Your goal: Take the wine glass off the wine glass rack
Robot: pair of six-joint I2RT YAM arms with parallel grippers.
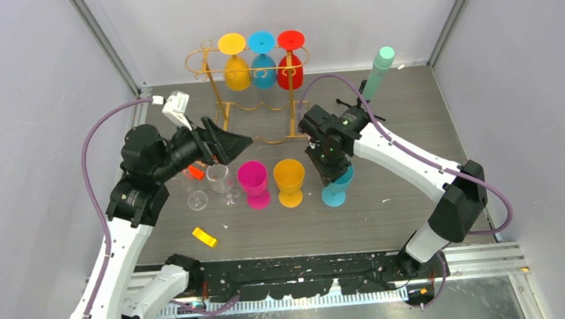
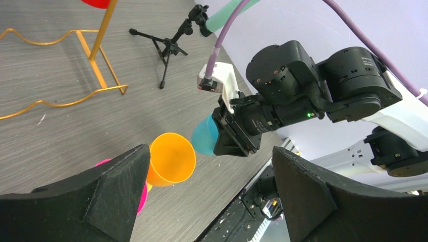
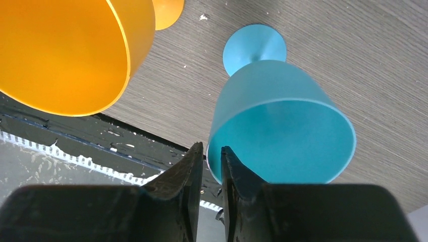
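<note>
Setting down looks like the step you are in. The blue wine glass stands upright with its foot on the tabletop. It is at the right end of a row with an orange glass and a pink glass, well apart from the wine glass rack at the back.

Your right fingers are nearly together with the near part of the rim between them. One finger is outside the bowl and one just inside, but I read them as loose around the rim of the blue wine glass. Your left fingers are spread wide, hold nothing, and hang over the two clear glasses near the rack's base.

To finish well, spread the right fingers only a little at first and check that the glass does not rock or lean toward either finger. Then lift straight up along the bowl's axis before you swing away. A sideways pull with the inner finger below the rim would likely tip the glass, and the orange glass stands just beside it. Hold the left arm back until the right is out of the way.

A yellow glass, a hanging blue glass and a red glass hang bowl-down from the rack's top rail. More of the job seems left to do.
</note>
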